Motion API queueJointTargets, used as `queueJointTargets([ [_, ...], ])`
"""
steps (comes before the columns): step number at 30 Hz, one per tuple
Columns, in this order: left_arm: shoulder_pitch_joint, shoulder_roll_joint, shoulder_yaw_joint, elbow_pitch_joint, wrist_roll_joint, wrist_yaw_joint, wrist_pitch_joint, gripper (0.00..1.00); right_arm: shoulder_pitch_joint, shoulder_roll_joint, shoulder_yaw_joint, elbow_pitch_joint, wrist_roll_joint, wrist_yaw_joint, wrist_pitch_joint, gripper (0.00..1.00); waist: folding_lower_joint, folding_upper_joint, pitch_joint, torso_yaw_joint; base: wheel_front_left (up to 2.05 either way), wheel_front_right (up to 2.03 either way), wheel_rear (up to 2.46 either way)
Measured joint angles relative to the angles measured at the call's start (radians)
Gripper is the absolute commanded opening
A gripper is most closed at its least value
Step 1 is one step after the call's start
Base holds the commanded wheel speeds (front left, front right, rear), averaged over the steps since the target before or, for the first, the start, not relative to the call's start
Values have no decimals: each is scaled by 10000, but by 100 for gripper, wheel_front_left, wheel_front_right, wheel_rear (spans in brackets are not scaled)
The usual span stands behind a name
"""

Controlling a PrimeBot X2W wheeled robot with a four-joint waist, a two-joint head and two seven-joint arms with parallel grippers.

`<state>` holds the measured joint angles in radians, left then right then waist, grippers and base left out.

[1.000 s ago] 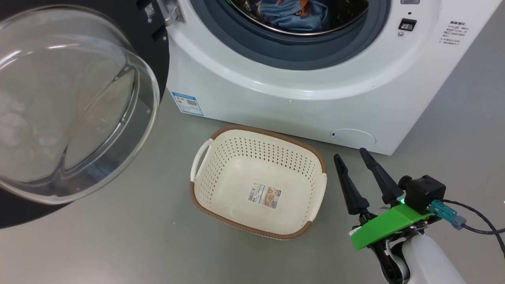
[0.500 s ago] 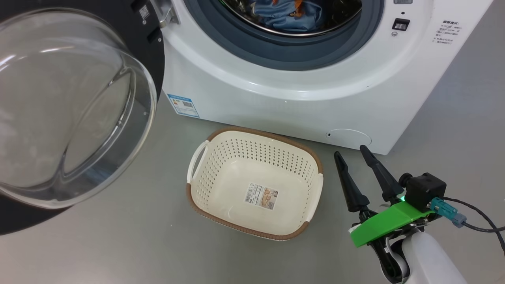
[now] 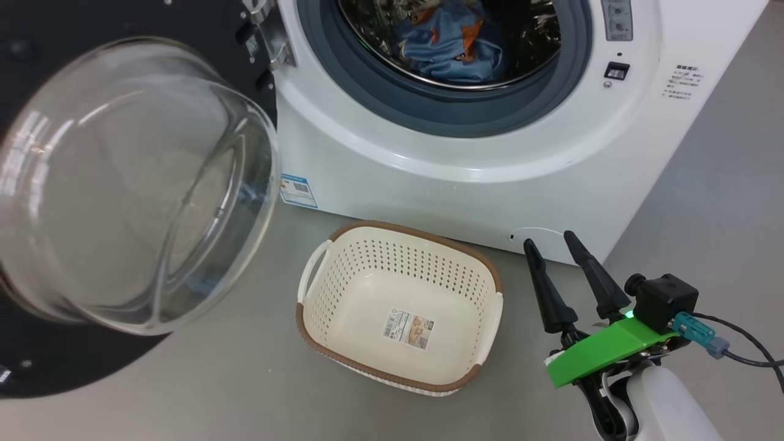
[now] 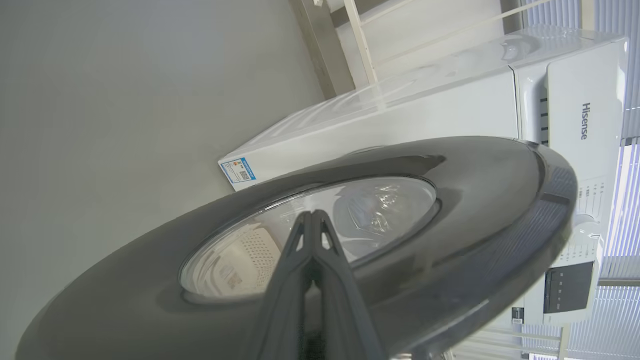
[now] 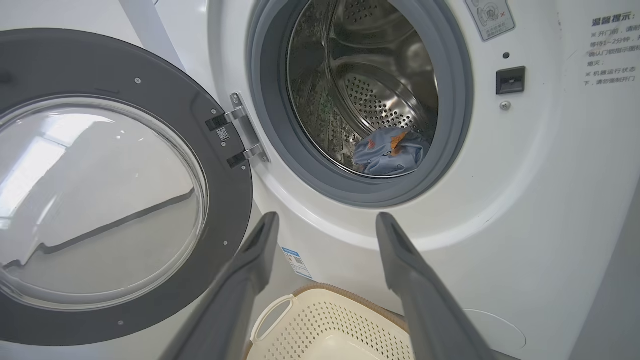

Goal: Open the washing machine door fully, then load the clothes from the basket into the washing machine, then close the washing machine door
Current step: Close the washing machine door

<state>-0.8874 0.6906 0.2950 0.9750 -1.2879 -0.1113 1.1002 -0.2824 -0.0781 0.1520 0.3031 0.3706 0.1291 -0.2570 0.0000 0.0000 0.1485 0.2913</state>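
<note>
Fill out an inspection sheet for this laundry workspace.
Surface: bare grey floor.
Job's things: washing machine with the washing machine door swung open; blue printed clothes in the drum; basket on the floor, holding nothing but its label.
Clutter: nothing seen.
Grippers: left gripper shut, at the door's outer face, contact unclear; right gripper open and empty, beside the basket.
Cables: teal connector with a dark cable at the right wrist.
Surroundings: window blinds beyond the machine.
</note>
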Motion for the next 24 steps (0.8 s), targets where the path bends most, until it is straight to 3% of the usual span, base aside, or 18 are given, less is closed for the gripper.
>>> queueJointTargets([
  [6, 749, -614, 12, -1523, -683, 50, 1406, 0, 39, 59, 10, 10, 29, 0, 0, 100, 0, 0, -214, 109, 0, 0, 0],
  [9, 1356, -857, 84, -2550, -1005, 387, 1939, 0, 236, 61, 31, 19, 98, 0, 0, 100, 0, 0, -323, 106, 0, 0, 0],
  [19, 3669, -1944, 447, -6730, -1985, 2255, 2951, 0, 495, 48, 59, 8, 180, 0, 0, 100, 0, 0, -662, -29, 0, 0, 0],
  [24, 4513, -2353, 311, -8546, -2025, 2888, 3129, 0, 571, 48, 117, 6, 196, 0, 0, 100, 0, 0, -745, -158, 0, 0, 0],
])
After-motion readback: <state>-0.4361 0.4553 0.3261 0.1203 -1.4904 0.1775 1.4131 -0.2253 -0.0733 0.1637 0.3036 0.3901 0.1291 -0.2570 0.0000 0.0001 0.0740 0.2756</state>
